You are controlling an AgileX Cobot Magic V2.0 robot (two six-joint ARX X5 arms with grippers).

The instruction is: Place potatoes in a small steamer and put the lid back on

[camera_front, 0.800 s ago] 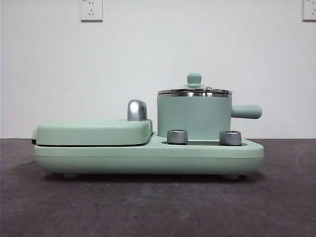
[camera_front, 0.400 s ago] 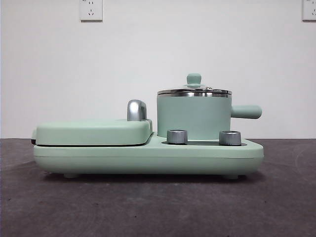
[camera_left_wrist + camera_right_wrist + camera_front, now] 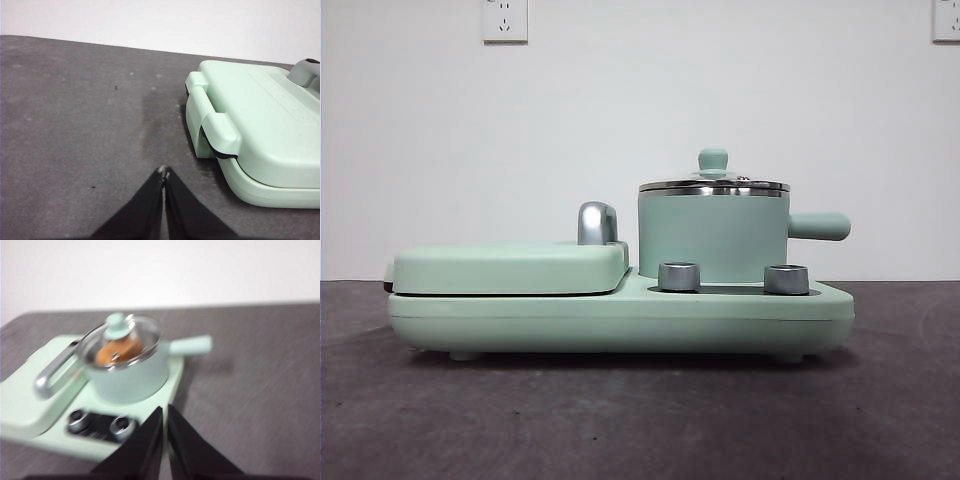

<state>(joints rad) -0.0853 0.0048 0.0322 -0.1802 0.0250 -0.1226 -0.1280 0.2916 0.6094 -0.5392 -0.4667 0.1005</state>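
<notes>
My right gripper (image 3: 164, 410) has its jaws pressed together on nothing, pulled back over the dark table (image 3: 640, 420) on the near right side of the appliance, and its view is smeared with motion, which I judge to mean that arm is on the move. My left gripper (image 3: 164, 174) is likewise closed and empty, hanging over bare table to the left of the flat griddle cover (image 3: 260, 125). In the front view nothing has shifted over the last second: the lid (image 3: 714, 184) sits level on the small steamer (image 3: 713, 235) exactly as it did, and no arm shows there. Through the lid's glass in the right wrist view I can see the potato (image 3: 117, 351), an orange-tan shape lying inside the pot, under the knob. So the steamer holds its potato and is capped; to my judgement the task is done, with both arms clear. The steamer stands on the right part of the green base (image 3: 620, 320), behind two silver dials (image 3: 679, 276), its handle pointing right.
</notes>
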